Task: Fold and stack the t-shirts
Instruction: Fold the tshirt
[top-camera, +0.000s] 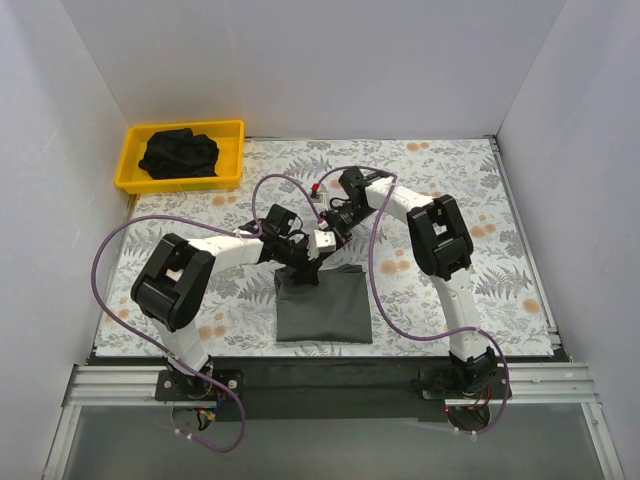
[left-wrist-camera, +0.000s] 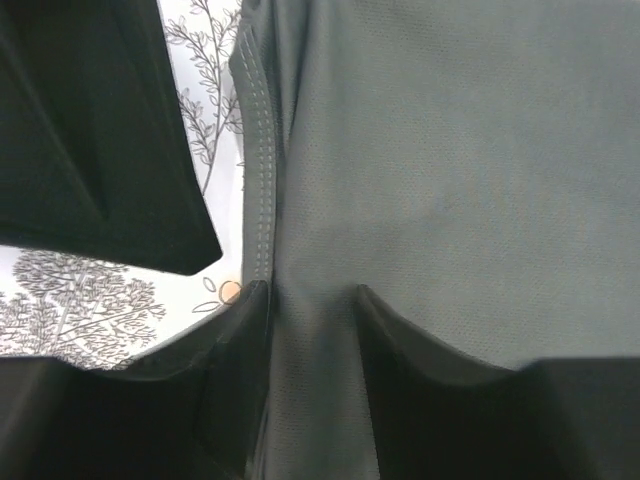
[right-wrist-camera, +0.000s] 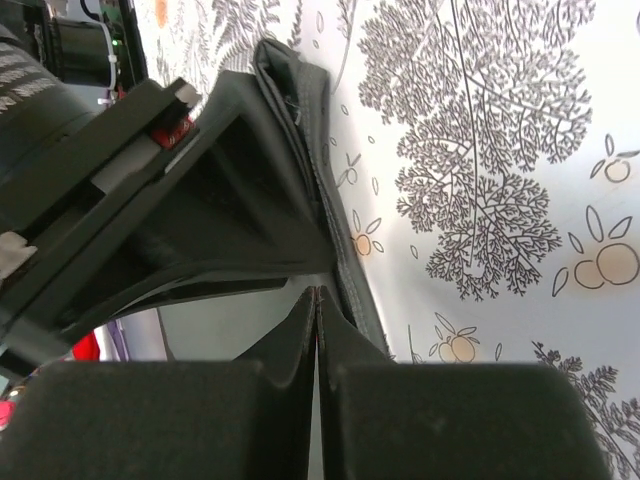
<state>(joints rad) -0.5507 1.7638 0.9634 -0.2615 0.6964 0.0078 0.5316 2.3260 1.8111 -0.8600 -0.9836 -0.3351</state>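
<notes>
Overhead view of a table covered in a white cloth (top-camera: 450, 200) printed with grey leaves and orange fruit, walled in by plain white panels. Two black-and-white robot arms reach in from the 6 o'clock edge and bend toward the middle.

A dark grey t-shirt (top-camera: 323, 305), folded into a neat rectangle, lies flat just toward 6 o'clock from the table's centre, between the two arm bases. Both grippers meet at its 12 o'clock edge, very near each other.

At the 10 o'clock corner sits a yellow tray (top-camera: 130, 172), well apart from the folded shirt. Inside it is a crumpled heap of black t-shirts (top-camera: 180, 153).

The left wrist camera is close over grey cloth with a double-stitched hem (left-wrist-camera: 262, 150) running from 12 toward 6 o'clock. The left gripper (left-wrist-camera: 312, 300) has its two fingers standing apart, with the cloth filling the gap between them; whether they press on it cannot be told. At 10 o'clock a black part of the other gripper crowds the view.

In the right wrist camera, the right gripper (right-wrist-camera: 318, 295) is fully closed, its fingertips pressed together with nothing seen between them. The folded shirt's layered edge runs just beside the tips, at 1 o'clock from them, and the patterned cloth lies beyond at 3 o'clock.
</notes>
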